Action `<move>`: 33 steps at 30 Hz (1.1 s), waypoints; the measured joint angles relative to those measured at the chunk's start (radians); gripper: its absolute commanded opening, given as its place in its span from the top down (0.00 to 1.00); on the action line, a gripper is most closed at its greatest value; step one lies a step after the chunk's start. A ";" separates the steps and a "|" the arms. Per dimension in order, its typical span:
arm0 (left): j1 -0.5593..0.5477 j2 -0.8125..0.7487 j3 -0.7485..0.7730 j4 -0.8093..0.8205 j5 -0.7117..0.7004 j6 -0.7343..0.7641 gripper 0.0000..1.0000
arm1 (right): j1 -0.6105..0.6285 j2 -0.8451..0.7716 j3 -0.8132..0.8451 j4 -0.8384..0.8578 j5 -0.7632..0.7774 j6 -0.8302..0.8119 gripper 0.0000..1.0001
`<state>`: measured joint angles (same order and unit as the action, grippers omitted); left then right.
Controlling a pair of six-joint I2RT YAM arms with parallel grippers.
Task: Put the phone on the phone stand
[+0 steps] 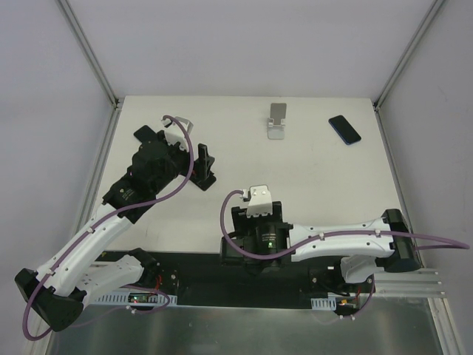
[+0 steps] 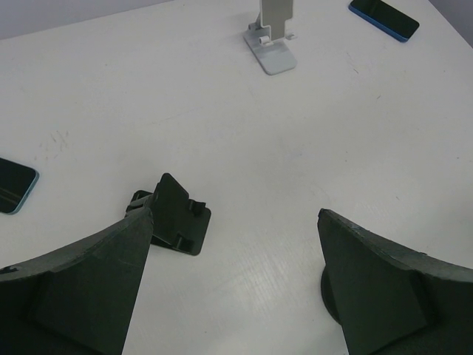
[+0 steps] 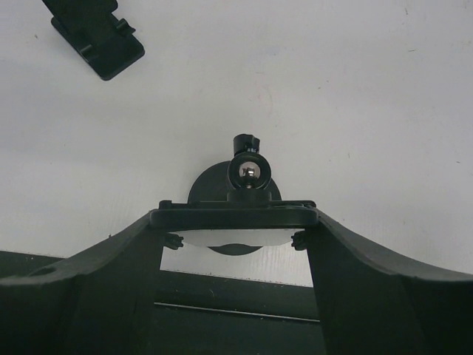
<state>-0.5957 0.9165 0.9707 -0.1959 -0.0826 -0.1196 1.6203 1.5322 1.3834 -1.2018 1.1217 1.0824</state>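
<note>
A dark blue phone (image 1: pixel 344 129) lies flat at the back right of the table; it also shows in the left wrist view (image 2: pixel 384 16). A second blue-edged phone (image 2: pixel 11 185) lies at the left edge of the left wrist view. A silver phone stand (image 1: pixel 277 120) stands at the back centre. A black folding stand (image 1: pixel 203 168) sits beside my left gripper (image 1: pixel 177 155), which is open and empty, its left finger next to that stand (image 2: pixel 174 214). My right gripper (image 1: pixel 259 214) is shut on the clamp bar (image 3: pixel 233 217) of a black round-based holder.
The silver stand (image 2: pixel 272 37) is far ahead of the left gripper (image 2: pixel 233 222). The holder's ball joint (image 3: pixel 249 170) and round base (image 3: pixel 214 185) sit just past the right gripper (image 3: pixel 234 222), near the table's front edge. The black stand's corner (image 3: pixel 96 37) shows top left.
</note>
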 measured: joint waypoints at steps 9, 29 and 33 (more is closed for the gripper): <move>0.000 0.002 0.000 0.000 0.029 0.008 0.02 | -0.008 -0.166 -0.072 0.204 -0.029 -0.229 0.00; 0.309 0.195 0.039 -0.029 0.022 -0.099 0.01 | -0.619 -0.499 -0.195 0.791 -0.450 -0.933 0.03; 0.428 0.367 0.170 -0.124 0.022 -0.187 0.01 | -0.778 -0.428 -0.175 0.924 -0.550 -0.982 0.03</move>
<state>-0.1677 1.2839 1.1404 -0.3195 -0.0608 -0.3061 0.8421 1.1046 1.2083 -0.2783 0.5713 0.1005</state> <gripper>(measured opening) 0.992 0.969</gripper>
